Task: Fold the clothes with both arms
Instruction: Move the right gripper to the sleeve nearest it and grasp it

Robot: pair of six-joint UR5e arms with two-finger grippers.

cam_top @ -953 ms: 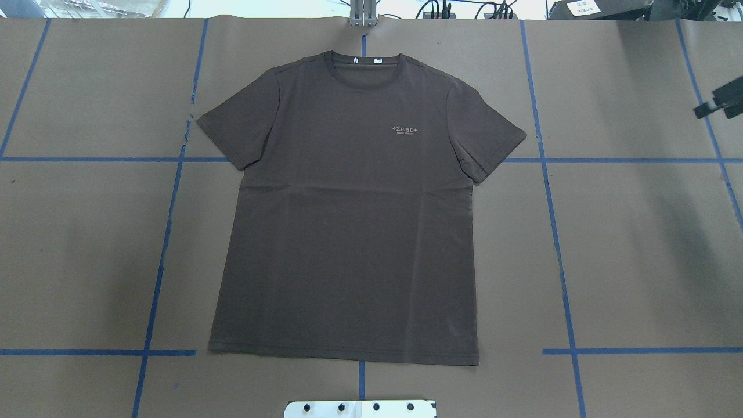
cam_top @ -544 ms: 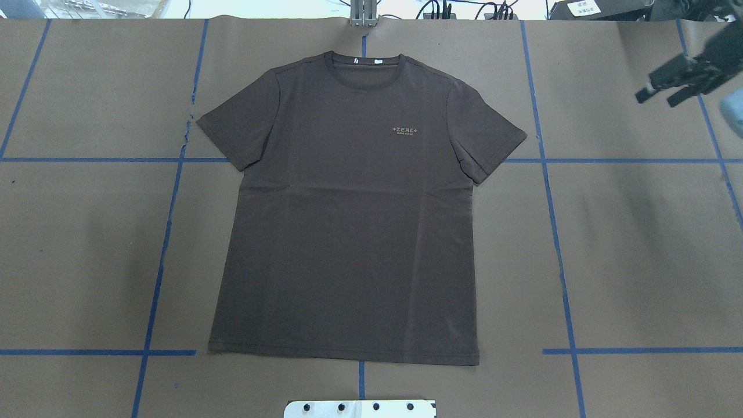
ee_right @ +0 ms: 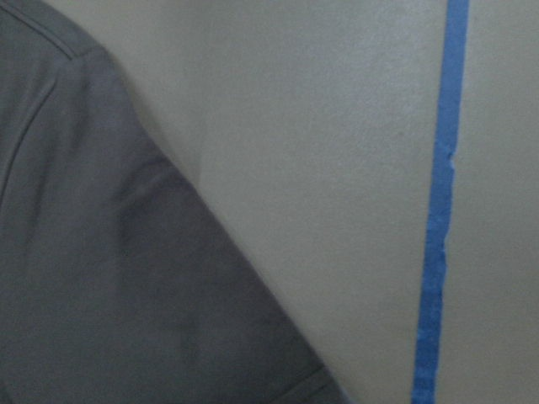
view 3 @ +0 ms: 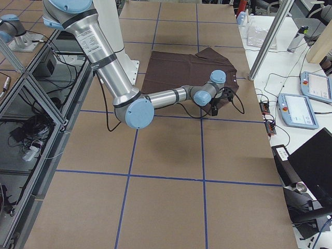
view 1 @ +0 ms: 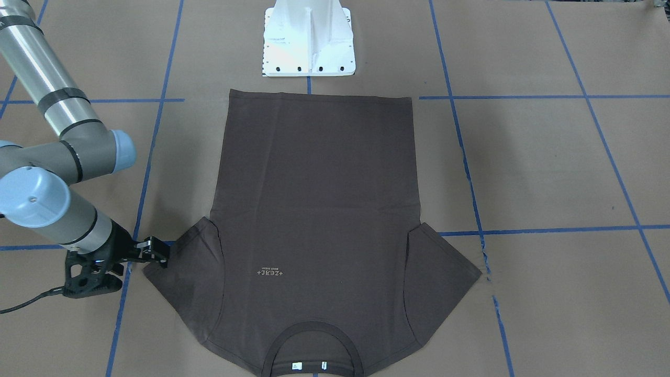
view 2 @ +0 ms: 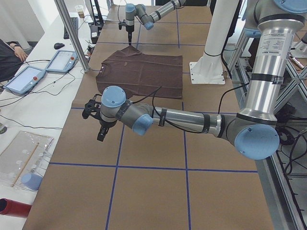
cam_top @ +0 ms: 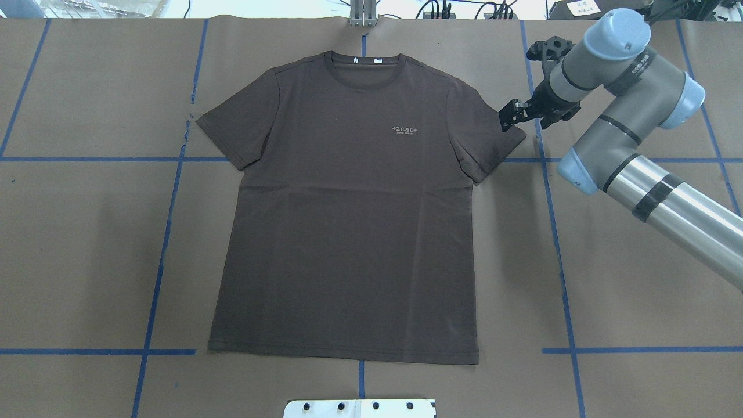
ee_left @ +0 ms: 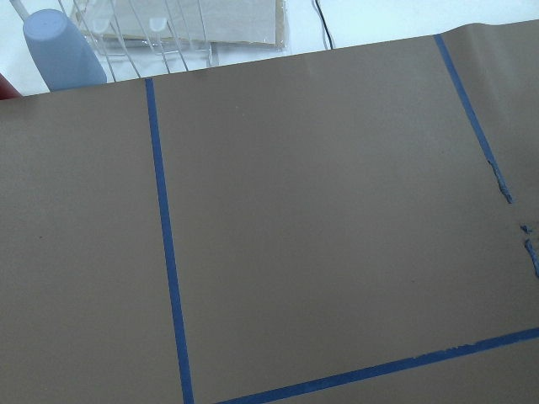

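Observation:
The dark brown T-shirt (cam_top: 348, 220) lies flat and face up on the brown paper, collar at the far side and both sleeves spread. It also shows in the front view (view 1: 314, 199). My right gripper (cam_top: 509, 119) points down at the outer edge of the shirt's right-hand sleeve (cam_top: 493, 139) with its jaws wide open and nothing in them. It also shows in the front view (view 1: 157, 255). The right wrist view shows the sleeve edge (ee_right: 101, 252) on the paper. My left gripper (view 2: 100, 133) hovers over bare paper well left of the shirt. It is open.
The white pedestal base (view 1: 308, 39) stands at the near hem side. Blue tape lines (cam_top: 554, 232) cross the paper. Tablets (view 2: 26, 79) and a blue cup (ee_left: 55, 46) lie past the far table edge, off the paper.
My right arm has swung in from the right edge of the overhead view, and its gripper has come down to the shirt's right-hand sleeve. The shirt has not moved.

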